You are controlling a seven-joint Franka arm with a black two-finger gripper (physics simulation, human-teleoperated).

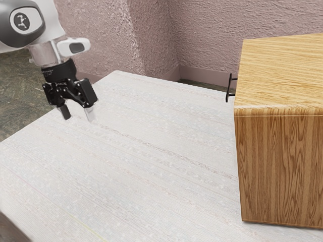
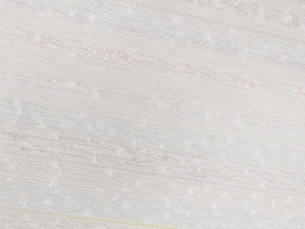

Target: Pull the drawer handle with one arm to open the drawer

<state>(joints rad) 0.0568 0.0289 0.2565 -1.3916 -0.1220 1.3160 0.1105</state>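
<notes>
A pale, whitish worktop point(image 1: 151, 166) with faint streaks of grain spreads across most of the exterior view, running back toward a rough pinkish wall point(image 1: 202, 30). A strip of dark mottled floor point(image 1: 15, 96) lies beyond the worktop's edge at the exterior view's left. In the wrist view the same light surface point(image 2: 152, 114) lies straight under the hand, with fine lines crossing it. A wooden cabinet point(image 1: 280, 141) with a strong oak grain stands on the worktop at the exterior view's right; its top and one plain side face the camera, and the drawer front itself is turned away, so whether the drawer is pulled out at all cannot be told. The arm point(image 1: 30, 25), white and grey, comes in at the exterior view's upper left and points downward. At its end the black hand point(image 1: 78, 116) hangs just above the worktop, its two fingers point(image 1: 90, 113) spread apart with nothing between them and nothing in their grip. The drawer handle point(image 1: 230, 88), a thin black bar, juts from the cabinet's hidden face near its top corner, well apart from the hand.
</notes>
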